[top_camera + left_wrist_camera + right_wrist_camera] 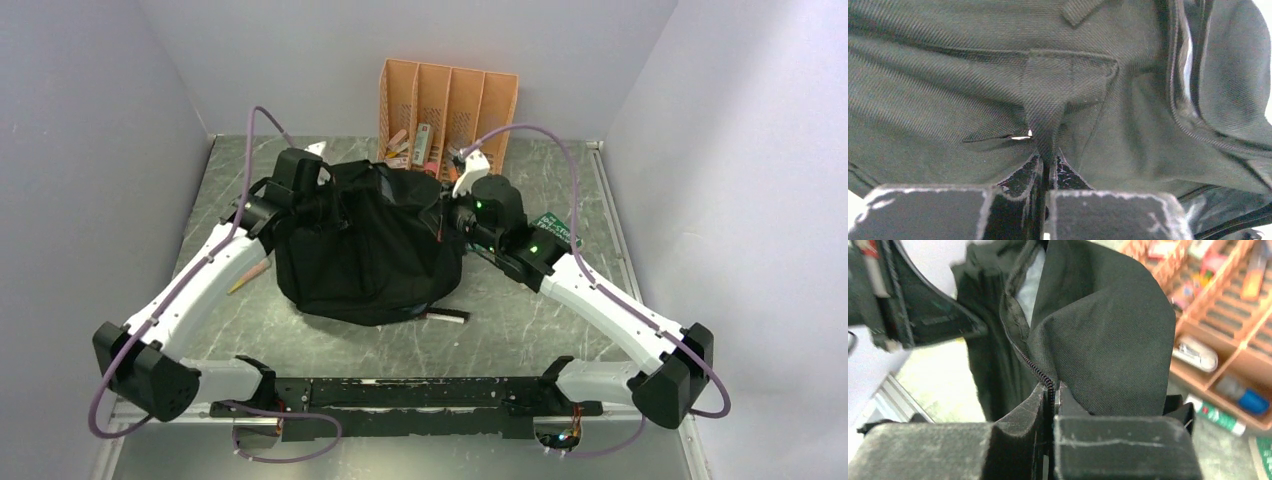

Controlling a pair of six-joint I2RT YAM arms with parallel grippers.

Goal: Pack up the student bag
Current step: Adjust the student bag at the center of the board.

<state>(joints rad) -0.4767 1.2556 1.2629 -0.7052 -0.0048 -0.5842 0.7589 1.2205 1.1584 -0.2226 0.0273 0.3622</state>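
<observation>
Holding the student bag [370, 245] at both sides, with the packing itself not yet visible.

The bag lies in the middle of the table [520, 330], just in front of the orange file organiser [447, 105]. The left gripper [1047, 161] is closed on a black webbing strap [1044, 110] of the bag, and the right gripper [1052, 390] is closed on the fabric edge by the zipper [1018, 340]. The zipper looks partly open, showing pale lining. Small items sit in the organiser, and a pencil [250, 274] and a pen [445, 315] lie beside the bag, so most of the filling seems left to do.
</observation>
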